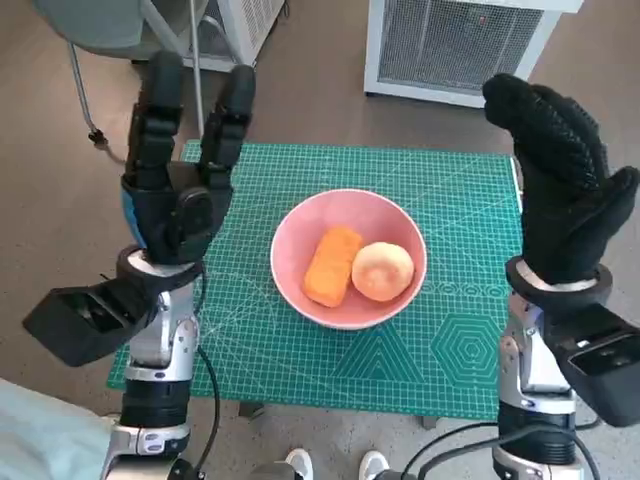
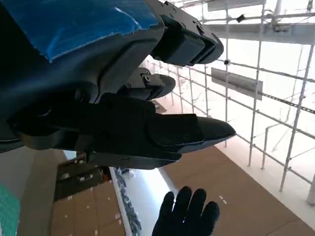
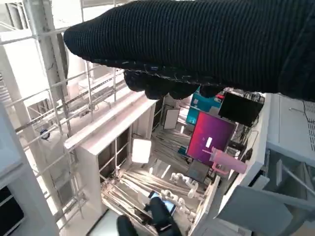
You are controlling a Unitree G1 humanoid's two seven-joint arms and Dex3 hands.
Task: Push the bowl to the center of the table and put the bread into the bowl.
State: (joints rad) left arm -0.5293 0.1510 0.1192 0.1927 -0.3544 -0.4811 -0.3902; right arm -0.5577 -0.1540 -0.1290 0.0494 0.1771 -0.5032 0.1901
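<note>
The pink bowl (image 1: 349,258) sits near the middle of the green cutting mat (image 1: 450,340), holding an orange bread piece (image 1: 332,265) touching a round pale bun (image 1: 383,271). The left hand (image 1: 180,165) and right hand (image 1: 565,190) are raised either side, the left's fingers spread, holding nothing. A white grilled unit (image 1: 455,45) stands beyond the mat.

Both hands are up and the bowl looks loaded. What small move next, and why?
Probably just lower both hands and stop. The pink bowl sits near the middle of the green mat with two pieces of bread inside, while the left hand and right hand hold nothing.
</note>
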